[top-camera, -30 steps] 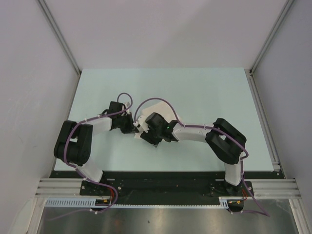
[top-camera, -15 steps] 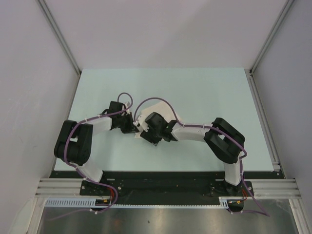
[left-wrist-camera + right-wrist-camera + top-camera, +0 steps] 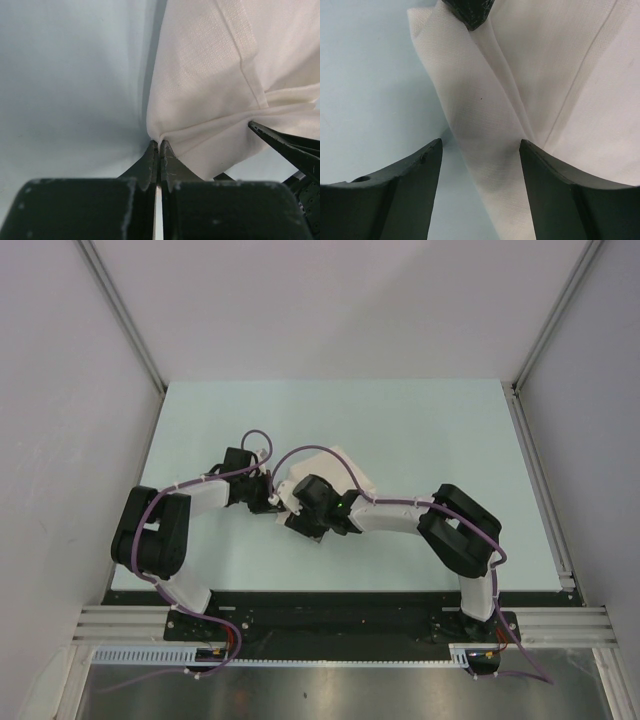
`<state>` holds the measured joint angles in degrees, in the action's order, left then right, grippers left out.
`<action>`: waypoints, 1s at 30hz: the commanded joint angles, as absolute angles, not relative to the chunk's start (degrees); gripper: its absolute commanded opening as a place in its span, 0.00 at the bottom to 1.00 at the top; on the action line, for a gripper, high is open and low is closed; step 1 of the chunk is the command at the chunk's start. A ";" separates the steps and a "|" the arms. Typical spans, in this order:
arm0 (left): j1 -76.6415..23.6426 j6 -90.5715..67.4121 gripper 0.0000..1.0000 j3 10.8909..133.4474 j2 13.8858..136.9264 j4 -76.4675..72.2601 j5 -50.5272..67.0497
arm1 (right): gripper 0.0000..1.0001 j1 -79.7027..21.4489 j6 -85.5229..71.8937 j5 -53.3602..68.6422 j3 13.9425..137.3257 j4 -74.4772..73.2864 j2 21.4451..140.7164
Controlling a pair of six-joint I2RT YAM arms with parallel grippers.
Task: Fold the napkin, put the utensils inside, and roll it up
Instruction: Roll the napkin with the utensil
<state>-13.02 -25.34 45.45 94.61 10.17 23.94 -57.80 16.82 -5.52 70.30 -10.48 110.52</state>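
The left gripper (image 3: pixel 159 143) pinches a napkin (image 3: pixel 210 75) corner in closed jaws; the right gripper (image 3: pixel 480 146) spreads its jaws wide astride a fold.

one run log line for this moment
left gripper: shut on napkin corner | right gripper: open, jaws either side of a napkin fold | knife: not seen

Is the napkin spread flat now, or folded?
Folded, partly: in both wrist views the napkin shows overlapping layers and creases, and the left gripper pinches one edge.
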 commanded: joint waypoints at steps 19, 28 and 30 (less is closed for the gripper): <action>-13.62 -23.91 0.00 45.70 95.89 11.25 24.26 | 0.64 -54.85 17.40 1.73 75.24 -8.34 114.25; -13.62 -25.13 0.02 44.56 94.31 8.09 26.19 | 0.37 -52.12 13.45 11.94 75.50 -16.87 115.66; -13.62 -26.19 0.17 44.30 93.34 6.60 26.28 | 0.32 -51.33 12.40 15.97 75.59 -19.32 116.01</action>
